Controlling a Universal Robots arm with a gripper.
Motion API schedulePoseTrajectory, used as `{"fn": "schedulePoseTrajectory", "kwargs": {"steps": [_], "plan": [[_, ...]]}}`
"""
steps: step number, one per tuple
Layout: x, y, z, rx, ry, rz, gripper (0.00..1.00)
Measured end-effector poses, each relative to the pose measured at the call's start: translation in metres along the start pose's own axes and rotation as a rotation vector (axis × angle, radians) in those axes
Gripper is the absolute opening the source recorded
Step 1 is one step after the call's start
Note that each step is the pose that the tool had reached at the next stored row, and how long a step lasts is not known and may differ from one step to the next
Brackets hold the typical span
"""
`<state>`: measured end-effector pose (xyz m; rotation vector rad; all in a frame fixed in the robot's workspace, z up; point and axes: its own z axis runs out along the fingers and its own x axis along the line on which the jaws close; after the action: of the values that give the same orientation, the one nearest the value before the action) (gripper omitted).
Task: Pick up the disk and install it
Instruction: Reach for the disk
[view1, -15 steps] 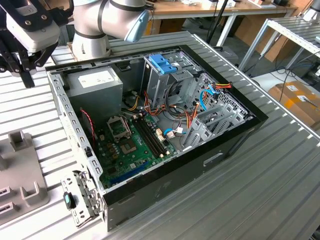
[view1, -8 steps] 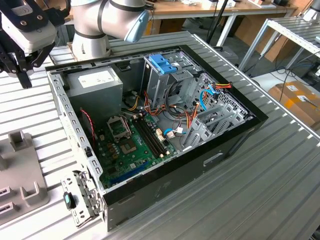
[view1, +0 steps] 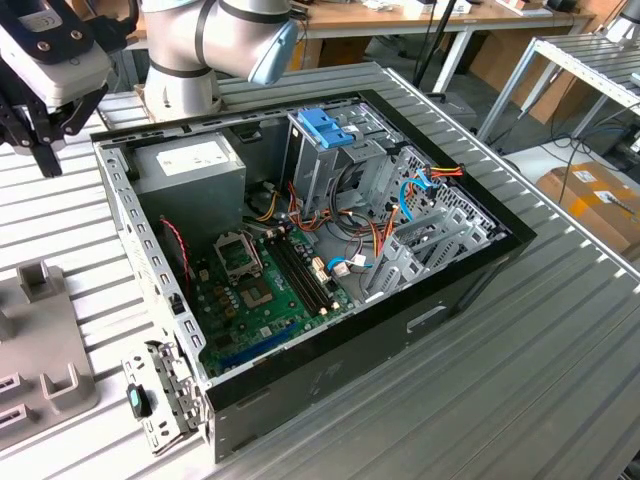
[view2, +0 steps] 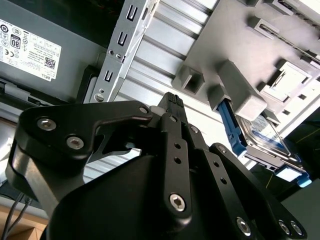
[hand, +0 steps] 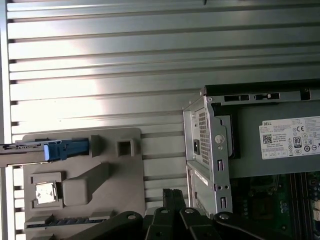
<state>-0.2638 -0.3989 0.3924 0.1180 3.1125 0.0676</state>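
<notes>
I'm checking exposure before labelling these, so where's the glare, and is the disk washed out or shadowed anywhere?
First wrist view: a bright glare band crosses the ribbed table but misses the disk. Second wrist view: the gripper is a dark mass against the bright table; the disk is not washed out. Exterior view: even light, with shadow deep inside the computer case.

The exterior view looks obliquely down from a distance on the whole open black computer case (view1: 450, 300) on the ribbed metal table (view1: 530, 400), while the 2 wrist views ride just behind the black gripper (hand: 170, 194), the first wrist view facing straight down and the second wrist view slanting close along its links, both sharing the grey power supply box (hand: 280, 160) and the grey moulded fixture tray (hand: 120, 175).
</notes>
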Motion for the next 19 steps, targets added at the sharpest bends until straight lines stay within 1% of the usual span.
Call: {"fn": "schedulePoseTrajectory", "kwargs": {"steps": [5,12,16,19], "plan": [[0.0027,-0.0002,0.0,0.0,-0.0001,0.0,0.11],[0.0104,-0.0008,-0.0002,0.0,0.0,0.0,0.11],[0.0193,-0.0015,-0.0004,0.0,0.0,0.0,0.11],[0.0232,-0.0017,-0.0005,0.0,0.0,0.0,0.11]]}}
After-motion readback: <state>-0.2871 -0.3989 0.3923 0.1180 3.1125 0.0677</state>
